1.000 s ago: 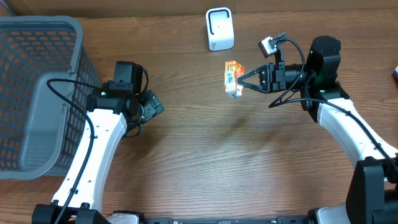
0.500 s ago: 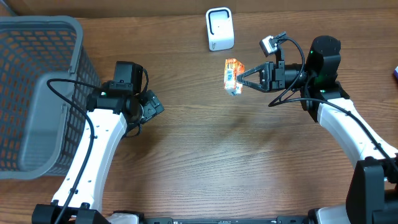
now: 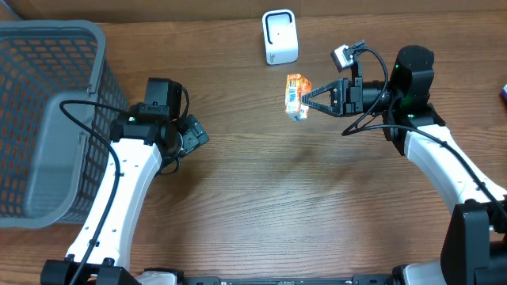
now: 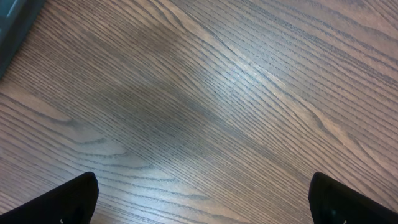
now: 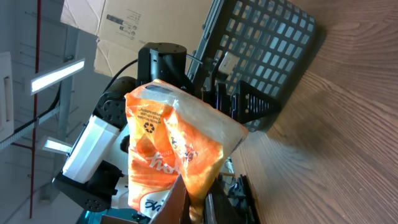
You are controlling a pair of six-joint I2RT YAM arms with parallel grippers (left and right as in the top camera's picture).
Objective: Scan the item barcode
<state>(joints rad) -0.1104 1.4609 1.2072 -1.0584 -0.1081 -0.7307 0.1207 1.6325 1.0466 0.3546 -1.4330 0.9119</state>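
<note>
Wooden table below right fingers pinching orange packet.

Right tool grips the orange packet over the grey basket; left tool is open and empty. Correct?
Not over the basket. The right tool grips the packet near the white scanner, far from the basket, as the overhead view shows. The rest holds: left tool open, empty.
</note>
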